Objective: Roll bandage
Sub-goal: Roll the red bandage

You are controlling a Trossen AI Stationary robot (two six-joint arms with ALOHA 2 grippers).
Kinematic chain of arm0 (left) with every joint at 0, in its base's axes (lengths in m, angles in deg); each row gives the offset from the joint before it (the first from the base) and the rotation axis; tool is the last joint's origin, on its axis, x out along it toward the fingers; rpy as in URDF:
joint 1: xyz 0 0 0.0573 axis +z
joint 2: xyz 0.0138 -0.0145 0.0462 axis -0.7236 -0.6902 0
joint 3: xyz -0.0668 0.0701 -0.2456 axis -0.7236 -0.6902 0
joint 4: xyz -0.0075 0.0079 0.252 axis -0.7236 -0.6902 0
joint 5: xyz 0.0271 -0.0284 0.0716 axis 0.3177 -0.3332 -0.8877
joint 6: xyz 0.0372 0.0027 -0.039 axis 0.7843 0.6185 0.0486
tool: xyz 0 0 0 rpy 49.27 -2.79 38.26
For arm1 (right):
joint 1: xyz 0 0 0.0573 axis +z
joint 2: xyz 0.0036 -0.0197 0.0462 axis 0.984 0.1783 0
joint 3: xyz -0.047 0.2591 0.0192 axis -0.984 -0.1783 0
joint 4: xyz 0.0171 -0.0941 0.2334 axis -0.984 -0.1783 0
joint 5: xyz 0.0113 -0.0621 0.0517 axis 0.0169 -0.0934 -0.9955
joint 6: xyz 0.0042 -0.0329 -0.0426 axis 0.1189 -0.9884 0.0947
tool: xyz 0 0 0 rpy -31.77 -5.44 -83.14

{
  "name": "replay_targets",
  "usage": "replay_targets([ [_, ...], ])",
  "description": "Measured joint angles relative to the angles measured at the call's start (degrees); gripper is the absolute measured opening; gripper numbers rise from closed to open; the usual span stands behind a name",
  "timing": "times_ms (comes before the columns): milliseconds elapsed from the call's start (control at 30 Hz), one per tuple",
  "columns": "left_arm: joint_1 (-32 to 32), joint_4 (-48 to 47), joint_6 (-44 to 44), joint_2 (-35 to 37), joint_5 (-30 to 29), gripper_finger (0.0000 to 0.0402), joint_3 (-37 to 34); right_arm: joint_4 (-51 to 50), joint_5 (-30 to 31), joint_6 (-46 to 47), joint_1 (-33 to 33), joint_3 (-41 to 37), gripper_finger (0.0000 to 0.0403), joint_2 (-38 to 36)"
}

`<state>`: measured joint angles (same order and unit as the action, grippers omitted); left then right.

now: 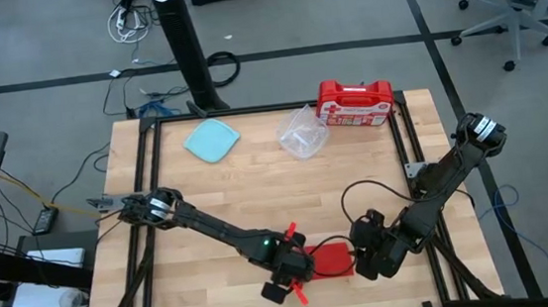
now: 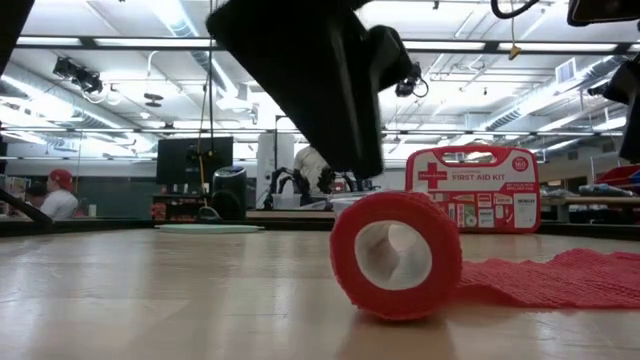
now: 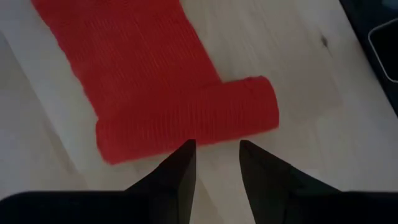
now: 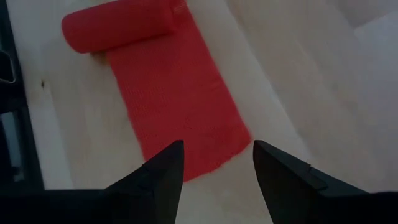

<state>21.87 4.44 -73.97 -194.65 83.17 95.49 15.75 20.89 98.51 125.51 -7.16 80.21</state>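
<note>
The red bandage lies near the table's front edge. Part of it is wound into a roll [image 2: 396,255] that rests on its side on the wood; it also shows in the left wrist view [image 3: 186,121]. Its loose strip [image 4: 177,93] lies flat, running toward the table's right. My left gripper [image 3: 216,148] is open and stands just above the roll; the low view shows a small gap between them. My right gripper [image 4: 216,149] is open and hangs over the strip's free end [image 4: 205,155]. Both grippers show in the high view, left [image 1: 289,271] and right [image 1: 368,257].
A red first-aid case [image 1: 354,102] stands at the far right edge, with a clear plastic bag [image 1: 304,131] beside it and a light blue lid [image 1: 212,139] at the far left. Bare wood lies between these and the bandage.
</note>
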Motion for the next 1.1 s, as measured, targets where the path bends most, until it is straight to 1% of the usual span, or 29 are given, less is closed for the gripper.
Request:
replay_targets([
  [200,0.01,8.34,-0.94,0.0,-0.6,0.0127,-3.84,3.22,-1.97,0.02,0.06,0.02,0.0191,1.18],
  [333,0.14,12.9,-1.56,0.04,-1.65,0.0127,-5.65,4.65,-4.42,-0.06,0.2,0.02,0.0191,5.35],
  [433,0.15,15.59,-1.76,0.11,-2.67,0.0127,-6.66,6.2,-4.84,-0.39,0.22,0.02,0.0191,8.75],
  [533,0.16,16.74,-2.78,0.11,-3.38,0.0127,-6.71,8.88,-4.9,-2.67,0.22,0.02,0.0191,11.97],
  [667,0.27,19.02,-3.37,0.07,-7.26,0.0127,-6.77,10.37,-5.31,-5.35,0.22,0.16,0.0191,15.02],
  [733,0.39,20.12,-4.25,0.02,-8.91,0.0127,-6.78,10.36,-5.71,-5.68,0.22,0.31,0.0191,15.76],
  [867,0.81,22.33,-5.8,-0.87,-9.99,0.0127,-6.75,10.35,-6.21,-5.68,0.51,0.33,0.0191,16.08],
  [933,1.21,22.48,-6.28,-1.91,-10.13,0.0127,-6.82,10.17,-6.29,-5.73,0.73,0.28,0.0191,15.53],
  [1100,1.61,27.42,-7.28,-4.77,-9.34,0.0127,-6.59,9.5,-7.05,-5.68,1.27,0.22,0.0191,14.8],
])
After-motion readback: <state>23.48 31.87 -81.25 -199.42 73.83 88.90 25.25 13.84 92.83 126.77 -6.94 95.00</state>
